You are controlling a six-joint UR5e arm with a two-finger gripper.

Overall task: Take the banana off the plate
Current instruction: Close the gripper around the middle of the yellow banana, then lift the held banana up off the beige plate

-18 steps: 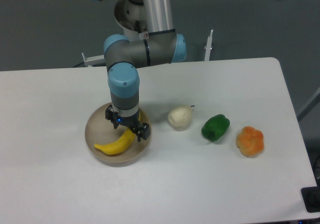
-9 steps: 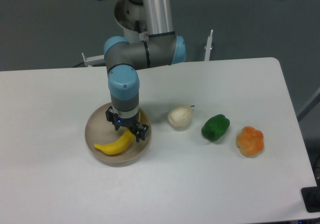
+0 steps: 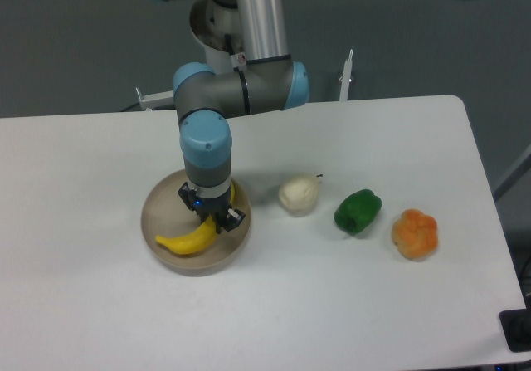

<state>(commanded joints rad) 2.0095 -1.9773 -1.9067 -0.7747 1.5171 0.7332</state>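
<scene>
The yellow banana (image 3: 184,241) lies on the round beige plate (image 3: 157,211) at the left middle of the white table. Its right end runs up under my gripper and a bit of yellow shows behind the wrist. My gripper (image 3: 212,215) points straight down over the plate. Its two dark fingers stand close together on either side of the banana's right half, touching it. The banana still rests low in the plate. The wrist hides the contact point itself.
To the right of the plate, in a row, lie a white pear-shaped fruit (image 3: 299,194), a green pepper (image 3: 358,211) and a lumpy orange fruit (image 3: 415,233). The robot's base (image 3: 241,22) stands behind the plate at the table's far edge.
The fingers have drawn closer together around the banana over the last second. The banana has shifted slightly. The arm has stayed over the plate.
</scene>
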